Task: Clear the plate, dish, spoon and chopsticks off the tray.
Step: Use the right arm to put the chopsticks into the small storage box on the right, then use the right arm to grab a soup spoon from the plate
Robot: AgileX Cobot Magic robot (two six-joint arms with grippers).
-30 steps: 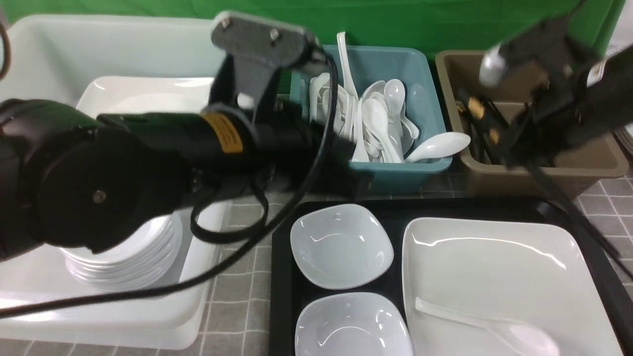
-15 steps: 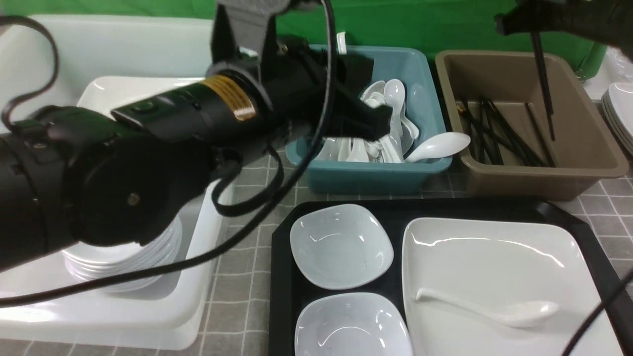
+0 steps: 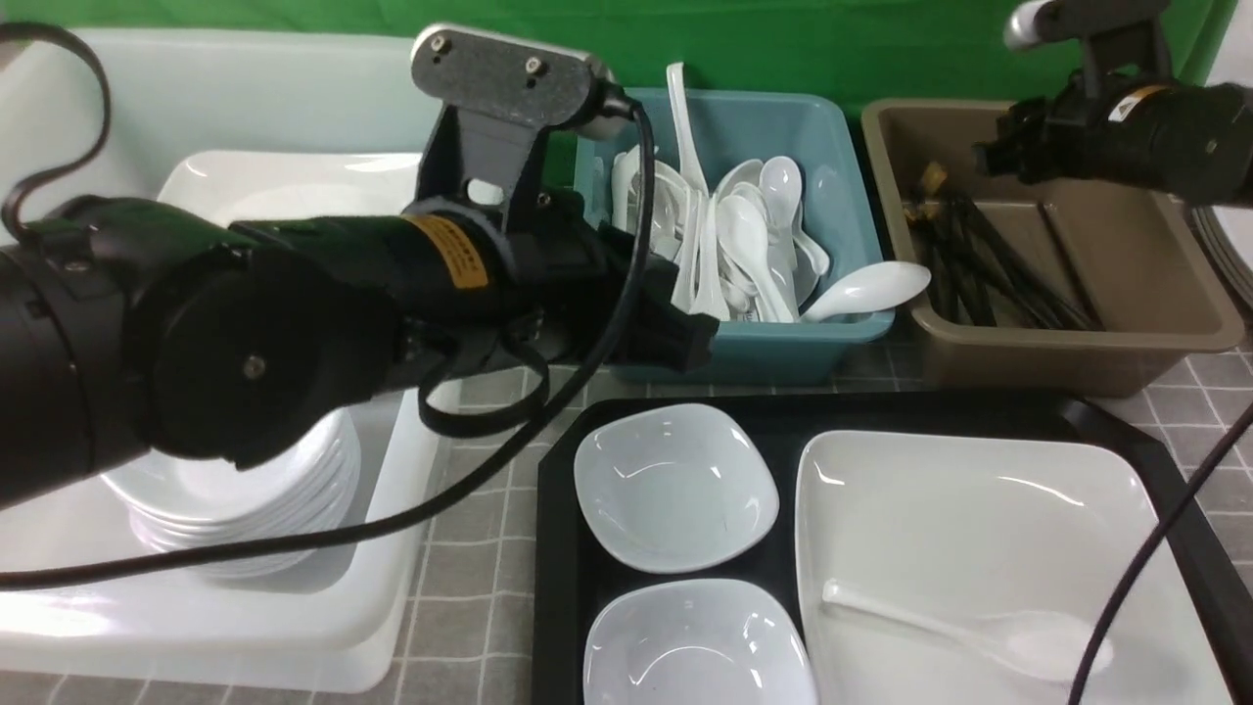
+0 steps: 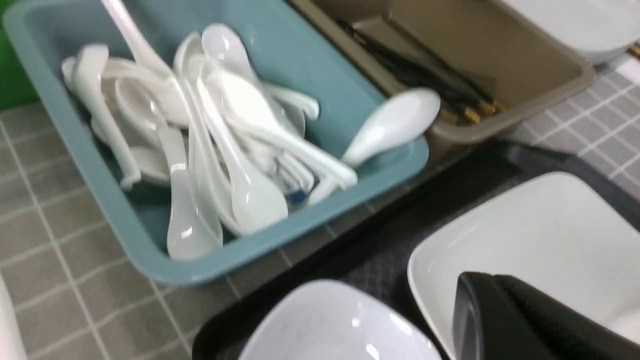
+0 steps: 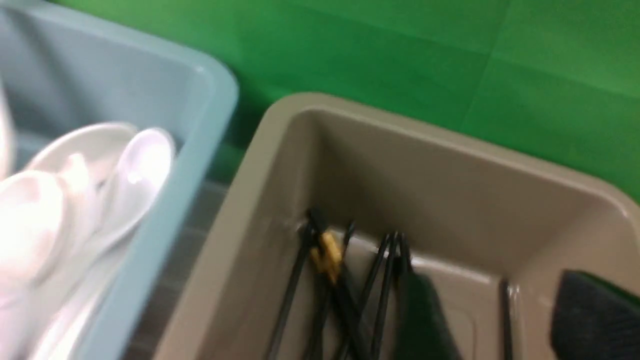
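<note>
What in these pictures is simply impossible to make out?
Stacked white dishes in the white tub: front view, largely hidden behind the left arm.
Near dish and plate: front view, cut off by the bottom edge.
Chopsticks in the brown tub: right wrist view, blurred, so their number is unclear.

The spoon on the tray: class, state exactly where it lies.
Front view: the spoon lies inside the large plate, on the tray's right half, right of the two small dishes.

Bulky black left arm (image 3: 245, 323) carrying a yellow label (image 3: 448, 257), speckled grey bracket (image 3: 499, 73) showing two screws, black cable (image 3: 626, 245) looping off it, black right arm (image 3: 1165, 137) bearing a smaller yellow label (image 3: 1131, 98).
</note>
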